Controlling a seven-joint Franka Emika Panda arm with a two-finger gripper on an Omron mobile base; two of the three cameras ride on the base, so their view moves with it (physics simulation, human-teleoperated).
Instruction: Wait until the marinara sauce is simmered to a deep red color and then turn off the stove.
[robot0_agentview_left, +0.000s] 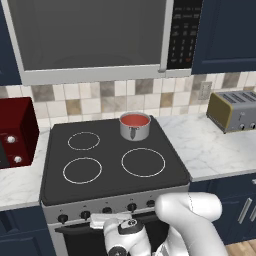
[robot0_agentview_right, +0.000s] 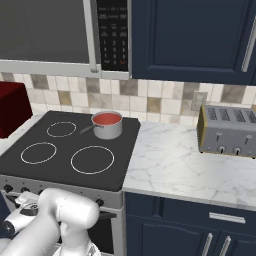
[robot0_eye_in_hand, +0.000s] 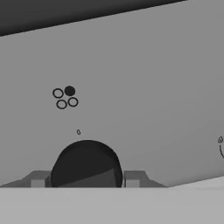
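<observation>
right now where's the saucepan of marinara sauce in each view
left base view: the saucepan of marinara sauce sits on the back right burner of the stove, upper middle of the picture.
right base view: the same saucepan is left of centre, at the cooktop's back right.
hand view: a black knob on the silver panel; no saucepan.
shared landmark: the toaster on the counter to the right of the stove.

Saucepan (robot0_agentview_left: 135, 127) on stove's (robot0_agentview_left: 107, 172) rear burner
</observation>
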